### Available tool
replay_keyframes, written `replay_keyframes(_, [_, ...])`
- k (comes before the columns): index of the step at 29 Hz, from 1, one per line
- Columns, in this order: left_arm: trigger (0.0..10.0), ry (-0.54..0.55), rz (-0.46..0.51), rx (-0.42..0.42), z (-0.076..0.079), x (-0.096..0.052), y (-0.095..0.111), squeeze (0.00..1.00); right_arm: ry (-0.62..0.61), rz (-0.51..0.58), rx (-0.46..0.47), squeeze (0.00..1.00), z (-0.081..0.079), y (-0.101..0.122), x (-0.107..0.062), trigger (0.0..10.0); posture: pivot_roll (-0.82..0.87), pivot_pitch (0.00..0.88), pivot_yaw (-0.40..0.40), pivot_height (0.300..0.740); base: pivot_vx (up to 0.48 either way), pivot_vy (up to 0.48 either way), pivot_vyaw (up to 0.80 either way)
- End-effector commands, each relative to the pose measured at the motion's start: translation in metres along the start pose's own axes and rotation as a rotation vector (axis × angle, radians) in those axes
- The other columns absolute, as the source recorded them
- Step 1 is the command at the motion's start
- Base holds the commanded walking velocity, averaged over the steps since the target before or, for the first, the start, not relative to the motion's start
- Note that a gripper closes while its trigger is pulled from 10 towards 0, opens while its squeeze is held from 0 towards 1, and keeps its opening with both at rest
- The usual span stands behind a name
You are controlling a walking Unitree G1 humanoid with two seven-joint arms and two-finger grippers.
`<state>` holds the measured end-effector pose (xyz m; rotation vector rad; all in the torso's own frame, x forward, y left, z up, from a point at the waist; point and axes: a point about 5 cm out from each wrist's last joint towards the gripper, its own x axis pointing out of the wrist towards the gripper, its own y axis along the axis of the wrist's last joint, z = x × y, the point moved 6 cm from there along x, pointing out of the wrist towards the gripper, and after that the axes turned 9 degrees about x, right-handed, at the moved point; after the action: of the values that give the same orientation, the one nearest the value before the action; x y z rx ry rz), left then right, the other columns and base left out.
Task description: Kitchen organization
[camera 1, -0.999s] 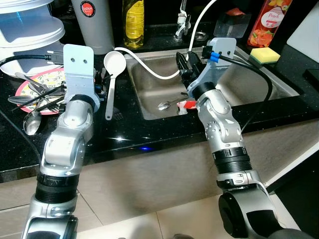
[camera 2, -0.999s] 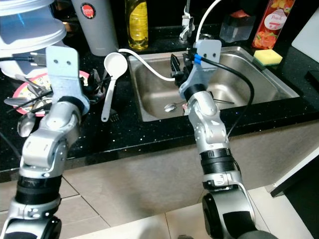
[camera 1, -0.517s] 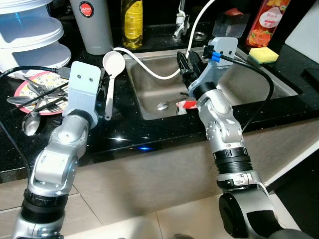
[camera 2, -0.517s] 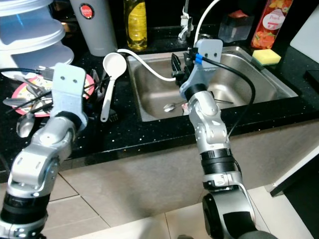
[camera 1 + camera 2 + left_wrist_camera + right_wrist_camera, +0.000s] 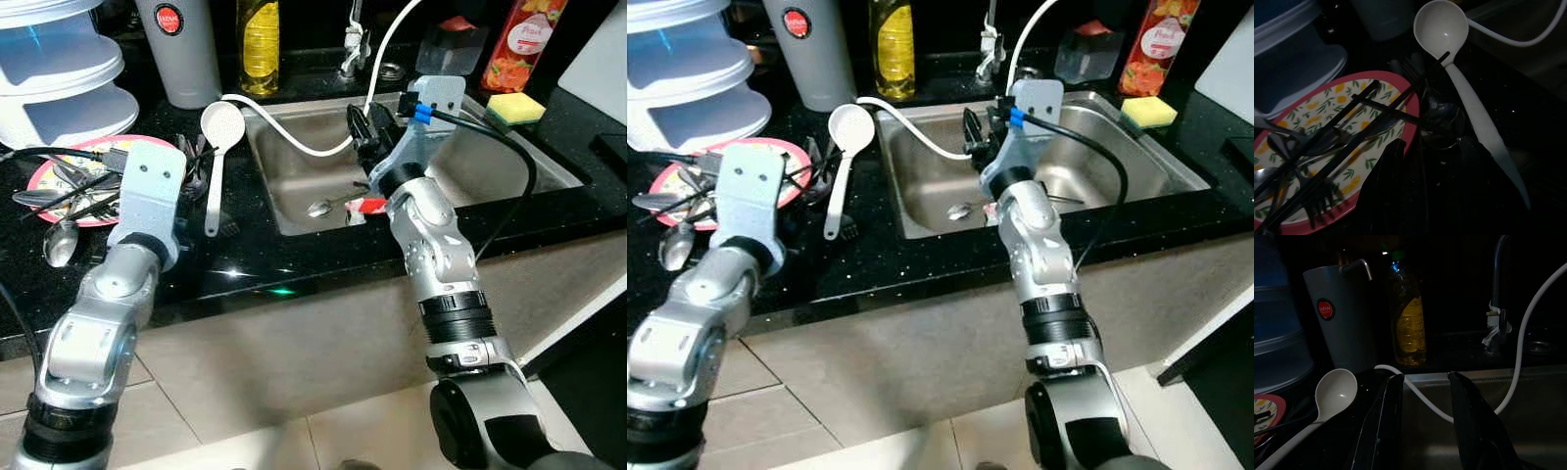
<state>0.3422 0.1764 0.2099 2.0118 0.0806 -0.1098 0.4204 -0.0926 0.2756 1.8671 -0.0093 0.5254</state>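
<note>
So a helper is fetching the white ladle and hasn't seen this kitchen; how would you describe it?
On the black counter just left of the steel sink, the white ladle lies beside a floral plate of metal cutlery. It is the sole white utensil, with a big round bowl.

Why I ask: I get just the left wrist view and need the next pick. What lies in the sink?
Observer: A metal spoon lies on the floor of the sink, beside a small red-and-white item.
Operator: Where's the right claw?
Observer: The right claw hangs over the sink's left half, open, holding nothing.
Operator: Anything right of the sink?
Observer: A yellow sponge sits on the counter by its far right corner.
</note>
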Motion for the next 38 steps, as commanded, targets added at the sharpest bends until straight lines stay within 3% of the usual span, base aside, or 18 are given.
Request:
replay_keyframes(1, [10.0, -0.035, -0.028, -0.020, 0.009, 0.003, -0.005, 0.00, -0.010, -0.001, -0.006, 0.00, 0.002, 0.000, -0.002, 10.0, -0.01, 0.000, 0.013, 0.740, 0.000, 0.000, 0.00])
replay_keyframes(4, [10.0, -0.024, -0.020, -0.005, 0.011, 0.008, -0.002, 0.00, -0.017, 0.000, -0.007, 0.00, 0.005, 0.001, -0.003, 10.0, -0.01, 0.000, 0.009, 0.740, 0.000, 0.000, 0.00])
replay_keyframes(7, [10.0, -0.012, 0.040, -0.030, 0.014, 0.021, 0.019, 0.00, -0.013, -0.005, -0.013, 0.00, 0.004, 0.000, -0.002, 10.0, -0.02, 0.000, 0.008, 0.740, 0.000, 0.000, 0.00])
replay_keyframes(8, [10.0, -0.003, 0.052, -0.030, 0.014, 0.025, 0.023, 0.40, -0.011, -0.003, -0.014, 0.00, 0.004, 0.000, -0.002, 10.0, -0.02, 0.000, 0.008, 0.740, 0.000, 0.000, 0.00])
replay_keyframes(9, [10.0, 0.003, 0.056, -0.035, 0.013, 0.028, 0.026, 1.00, -0.009, -0.001, -0.013, 0.00, 0.003, 0.001, -0.001, 10.0, -0.02, 0.000, 0.005, 0.740, 0.000, 0.000, 0.00])
replay_keyframes(13, [10.0, 0.033, 0.048, -0.046, 0.008, 0.034, 0.027, 1.00, -0.009, 0.000, -0.013, 0.00, 0.003, 0.001, -0.001, 10.0, -0.02, 0.000, 0.002, 0.740, 0.000, 0.000, 0.00])
replay_keyframes(19, [10.0, 0.096, 0.008, -0.138, -0.004, 0.043, 0.022, 1.00, -0.005, -0.004, -0.015, 0.00, 0.003, 0.000, -0.001, 10.0, -0.02, 0.000, -0.001, 0.740, 0.000, 0.000, 0.00])
replay_keyframes(22, [10.0, 0.157, -0.040, -0.185, -0.017, 0.051, 0.013, 1.00, 0.001, -0.004, -0.016, 0.00, 0.001, 0.001, 0.000, 10.0, -0.03, 0.000, 0.001, 0.740, 0.000, 0.000, 0.00])
replay_keyframes(26, [10.0, 0.243, -0.098, -0.264, -0.050, 0.057, -0.006, 1.00, 0.002, -0.002, -0.017, 0.00, 0.000, 0.001, 0.000, 10.0, -0.03, 0.000, 0.001, 0.740, 0.000, 0.000, 0.00])
replay_keyframes(27, [10.0, 0.255, -0.110, -0.273, -0.056, 0.057, -0.010, 0.28, 0.002, -0.002, -0.017, 0.00, 0.001, 0.001, 0.000, 10.0, -0.03, 0.000, 0.001, 0.740, 0.000, 0.000, 0.00])
replay_keyframes(28, [10.0, 0.255, -0.110, -0.273, -0.056, 0.057, -0.010, 0.28, 0.002, -0.002, -0.017, 0.00, 0.001, 0.001, 0.000, 10.0, -0.03, 0.000, 0.001, 0.740, 0.000, 0.000, 0.00])
replay_keyframes(29, [10.0, 0.245, -0.116, -0.278, -0.061, 0.057, -0.012, 0.00, 0.002, -0.002, -0.017, 0.00, 0.001, 0.001, 0.000, 10.0, -0.03, 0.000, 0.000, 0.740, 0.000, 0.000, 0.00])
replay_keyframes(32, [10.0, 0.163, -0.120, -0.376, -0.061, 0.060, -0.017, 0.00, 0.001, -0.003, -0.017, 0.00, 0.001, 0.001, 0.000, 10.0, -0.03, 0.000, 0.000, 0.740, 0.000, 0.000, 0.00])
replay_keyframes(33, [10.0, 0.155, -0.118, -0.225, -0.072, 0.060, -0.017, 0.00, 0.003, -0.002, -0.015, 0.00, 0.000, 0.001, 0.000, 10.0, -0.03, 0.000, 0.002, 0.740, 0.000, 0.000, 0.00])
replay_keyframes(34, [10.0, 0.155, -0.118, -0.225, -0.072, 0.060, -0.017, 0.00, 0.003, -0.002, -0.015, 0.00, 0.000, 0.001, 0.000, 10.0, -0.03, 0.000, 0.002, 0.740, 0.000, 0.000, 0.00])
replay_keyframes(35, [10.0, 0.162, -0.119, -0.155, -0.078, 0.059, -0.017, 0.00, 0.004, -0.001, -0.014, 0.00, -0.001, 0.001, 0.000, 10.0, -0.03, 0.000, 0.002, 0.740, 0.000, 0.000, 0.00])
replay_keyframes(38, [10.0, 0.148, -0.118, -0.054, -0.098, 0.058, -0.017, 0.00, 0.003, 0.001, -0.011, 0.00, -0.001, 0.001, 0.000, 10.0, -0.02, 0.000, 0.011, 0.740, 0.000, 0.000, 0.00])
